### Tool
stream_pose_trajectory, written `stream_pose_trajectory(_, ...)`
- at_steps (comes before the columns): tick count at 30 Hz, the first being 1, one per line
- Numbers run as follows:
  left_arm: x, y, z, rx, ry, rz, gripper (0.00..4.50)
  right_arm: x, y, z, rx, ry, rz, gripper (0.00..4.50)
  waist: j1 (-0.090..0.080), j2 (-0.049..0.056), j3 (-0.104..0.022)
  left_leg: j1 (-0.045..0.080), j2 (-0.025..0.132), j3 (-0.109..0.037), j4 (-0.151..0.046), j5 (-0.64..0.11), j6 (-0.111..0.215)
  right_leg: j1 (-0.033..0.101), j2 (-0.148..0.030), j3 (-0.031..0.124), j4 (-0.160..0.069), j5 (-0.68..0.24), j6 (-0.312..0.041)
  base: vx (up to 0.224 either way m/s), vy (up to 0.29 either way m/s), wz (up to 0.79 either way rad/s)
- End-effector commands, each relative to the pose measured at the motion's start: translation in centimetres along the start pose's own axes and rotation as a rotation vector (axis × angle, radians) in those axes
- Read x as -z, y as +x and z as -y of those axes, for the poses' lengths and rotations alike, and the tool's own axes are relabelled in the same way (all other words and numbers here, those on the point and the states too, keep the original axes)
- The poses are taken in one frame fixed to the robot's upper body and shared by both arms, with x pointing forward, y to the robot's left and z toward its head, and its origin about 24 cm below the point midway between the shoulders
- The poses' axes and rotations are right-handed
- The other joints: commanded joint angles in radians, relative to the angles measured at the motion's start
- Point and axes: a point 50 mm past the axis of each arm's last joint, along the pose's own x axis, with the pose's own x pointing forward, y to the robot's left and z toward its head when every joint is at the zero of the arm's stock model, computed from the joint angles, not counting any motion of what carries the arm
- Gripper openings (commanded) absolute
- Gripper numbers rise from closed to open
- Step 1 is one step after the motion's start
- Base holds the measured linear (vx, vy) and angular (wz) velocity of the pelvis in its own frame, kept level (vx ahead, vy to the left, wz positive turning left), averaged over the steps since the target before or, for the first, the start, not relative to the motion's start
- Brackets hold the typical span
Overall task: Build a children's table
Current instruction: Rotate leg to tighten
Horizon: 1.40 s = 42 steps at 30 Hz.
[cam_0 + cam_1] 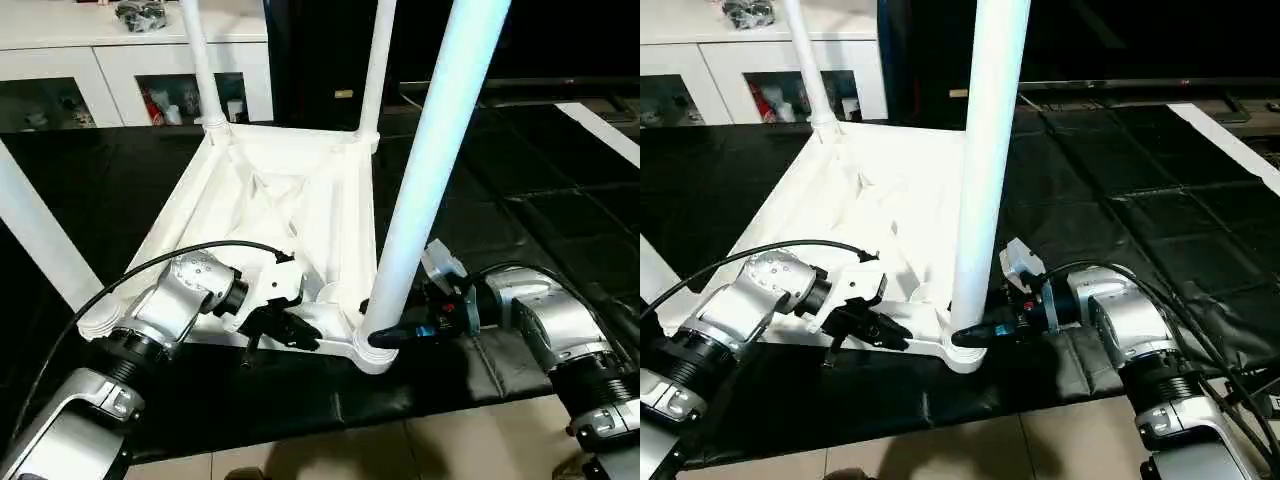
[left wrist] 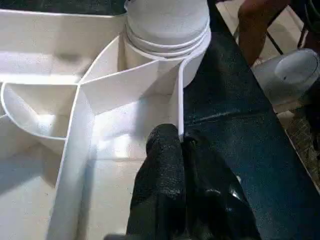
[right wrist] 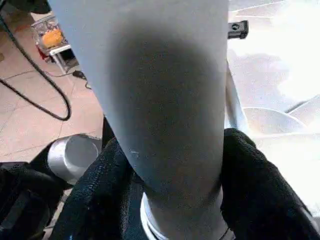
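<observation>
Where the black mat (image 1: pixel 300 400) ends, at the near edge:
Floor: pale tiles (image 1: pixel 420 450) show in front of the mat.
Left gripper (image 1: pixel 290 325): its two black fingers are pressed together on the thin near rim of the top (image 1: pixel 290 200), a bit left of the near right corner. The rim sits between the fingers.
Right gripper (image 1: pixel 392 338): its two black fingers (image 3: pixel 255 185) hug the bottom of the near leg (image 1: pixel 430 170), one on each side, just above the socket (image 1: pixel 372 352).
Near leg: it stands up in the near right corner socket and leans a little to the right.
Top: it lies upside down on the mat, ribs up, in the middle of the scene.
Left leg (image 1: pixel 40 235): it stands at the near left corner and leans left.
Far legs: one (image 1: pixel 200 65) stands in the far left corner, one (image 1: pixel 375 70) in the far right corner.
Cabinet (image 1: pixel 110 70): white with glass doors, far left, behind the mat.
</observation>
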Motion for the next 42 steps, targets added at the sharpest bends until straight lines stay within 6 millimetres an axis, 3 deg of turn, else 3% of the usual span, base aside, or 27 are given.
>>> stream_pose_trajectory(1, -1.4, 0.0, -0.9, -0.091, -0.02, 0.064, 0.0, -0.1, 0.8, -0.3, 0.026, 0.024, 0.052, 2.11, -0.011, -0.008, -0.075, 0.003, 0.029, -0.001, -0.065, -0.128, 0.055, 0.058, -0.072, 0.059, -0.075, -0.31, -0.154, 0.0, 0.0, 0.0)
stream_pose_trajectory(5, -2.1, 0.1, -1.4, -0.198, -0.096, 0.123, 0.0, 0.4, 1.8, 0.0, 0.184, 0.058, 0.078, 2.08, -0.013, -0.009, -0.074, 0.004, 0.025, -0.003, -0.067, -0.135, 0.04, 0.058, -0.073, 0.057, -0.079, -0.351, -0.135, 0.0, 0.0, 0.0)
stream_pose_trajectory(7, -2.5, 0.2, -1.8, -0.259, -0.133, 0.152, 0.0, 0.5, 2.6, 0.4, 0.279, 0.085, 0.089, 2.06, -0.033, -0.013, -0.072, -0.005, 0.02, -0.006, -0.069, -0.141, 0.029, 0.062, -0.072, 0.053, -0.083, -0.385, -0.115, 0.0, 0.0, 0.0)
stream_pose_trajectory(10, -3.2, 0.7, -2.4, -0.342, -0.186, 0.2, 0.0, 0.4, 3.8, 1.3, 0.408, 0.095, 0.104, 2.04, -0.049, -0.012, -0.072, -0.004, 0.013, -0.005, -0.065, -0.146, 0.033, 0.061, -0.072, 0.051, -0.093, -0.421, -0.096, 0.0, 0.0, 0.0)
stream_pose_trajectory(11, -3.4, 0.8, -2.5, -0.364, -0.198, 0.212, 0.0, 0.4, 4.2, 1.5, 0.443, 0.098, 0.108, 2.04, -0.057, -0.012, -0.07, -0.01, 0.013, -0.005, -0.065, -0.133, 0.031, 0.063, -0.07, 0.05, -0.091, -0.418, -0.094, 0.0, 0.0, 0.0)
stream_pose_trajectory(12, -4.0, 1.5, -2.9, -0.416, -0.233, 0.245, 0.0, 0.0, 5.3, 2.0, 0.514, 0.117, 0.13, 2.01, -0.064, -0.012, -0.073, -0.008, 0.011, -0.005, -0.063, -0.129, 0.028, 0.062, -0.07, 0.048, -0.094, -0.424, -0.09, 0.0, 0.0, 0.0)
stream_pose_trajectory(16, -5.1, 3.0, -3.5, -0.505, -0.304, 0.299, 0.0, -1.2, 7.5, 2.9, 0.623, 0.159, 0.159, 1.98, -0.085, -0.014, -0.074, -0.007, 0.009, -0.005, -0.062, -0.126, 0.037, 0.062, -0.066, 0.047, -0.094, -0.404, -0.102, 0.0, 0.0, 0.0)
stream_pose_trajectory(18, -5.3, 3.2, -3.7, -0.519, -0.311, 0.31, 0.0, -1.5, 7.8, 3.1, 0.641, 0.161, 0.164, 1.96, -0.092, -0.012, -0.077, -0.011, 0.012, -0.007, -0.062, -0.098, 0.051, 0.063, -0.065, 0.05, -0.084, -0.329, -0.126, 0.0, 0.0, 0.0)
stream_pose_trajectory(21, -5.7, 3.4, -3.8, -0.537, -0.318, 0.326, 0.0, -1.9, 8.4, 3.3, 0.671, 0.134, 0.159, 1.96, -0.092, -0.01, -0.081, -0.01, 0.015, -0.005, -0.061, -0.072, 0.075, 0.065, -0.065, 0.054, -0.074, -0.234, -0.16, 0.0, 0.0, 0.0)
stream_pose_trajectory(23, -5.8, 3.4, -3.8, -0.551, -0.312, 0.322, 0.0, -2.3, 8.7, 3.3, 0.68, 0.076, 0.164, 1.96, -0.094, -0.016, -0.079, -0.012, 0.016, -0.005, -0.062, -0.068, 0.078, 0.066, -0.067, 0.054, -0.07, -0.216, -0.177, 0.0, 0.0, 0.0)
stream_pose_trajectory(24, -5.7, 3.4, -3.8, -0.554, -0.306, 0.311, 0.0, -2.5, 8.9, 3.1, 0.66, 0.066, 0.187, 1.96, -0.092, -0.015, -0.078, -0.01, 0.015, -0.003, -0.061, -0.081, 0.079, 0.064, -0.069, 0.054, -0.075, -0.237, -0.172, 0.0, 0.0, 0.0)
stream_pose_trajectory(25, -5.6, 3.4, -3.7, -0.555, -0.301, 0.301, 0.0, -2.6, 8.8, 3.0, 0.652, 0.074, 0.201, 2.5, -0.092, -0.014, -0.077, -0.01, 0.014, -0.003, -0.062, -0.089, 0.082, 0.066, -0.069, 0.055, -0.077, -0.253, -0.165, 0.0, 0.0, 0.0)
stream_pose_trajectory(26, -5.5, 3.3, -3.7, -0.555, -0.3, 0.298, 0.0, -2.6, 8.8, 3.0, 0.65, 0.076, 0.205, 2.63, -0.092, -0.014, -0.076, -0.01, 0.015, -0.003, -0.062, -0.089, 0.083, 0.066, -0.069, 0.055, -0.077, -0.256, -0.162, 0.0, 0.0, 0.0)
stream_pose_trajectory(28, -5.1, 3.2, -3.5, -0.546, -0.285, 0.276, 0.0, -2.6, 8.5, 2.8, 0.635, 0.101, 0.24, 2.62, -0.093, -0.014, -0.075, -0.01, 0.016, -0.003, -0.063, -0.097, 0.084, 0.065, -0.069, 0.055, -0.079, -0.274, -0.152, 0.0, 0.0, 0.0)
stream_pose_trajectory(30, -4.8, 2.9, -3.3, -0.525, -0.265, 0.258, 0.0, -2.3, 8.0, 2.5, 0.604, 0.094, 0.238, 2.99, -0.092, -0.013, -0.076, -0.008, 0.017, -0.004, -0.064, -0.097, 0.083, 0.064, -0.069, 0.056, -0.079, -0.274, -0.149, 0.0, 0.0, 0.0)
stream_pose_trajectory(37, -3.4, 1.7, -2.6, -0.429, -0.196, 0.182, 0.0, -1.1, 5.4, 1.5, 0.515, 0.051, 0.209, 3.62, -0.083, -0.008, -0.073, -0.007, 0.019, -0.004, -0.065, -0.122, 0.083, 0.063, -0.07, 0.056, -0.082, -0.285, -0.149, 0.0, 0.0, 0.0)
stream_pose_trajectory(42, -2.3, 0.7, -1.3, -0.248, -0.107, 0.144, 0.0, -0.6, 1.6, 0.7, 0.402, 0.031, 0.171, 4.07, -0.07, 0.0, -0.075, -0.003, 0.022, -0.006, -0.066, -0.131, 0.081, 0.065, -0.07, 0.058, -0.078, -0.259, -0.162, 0.0, 0.0, 0.0)
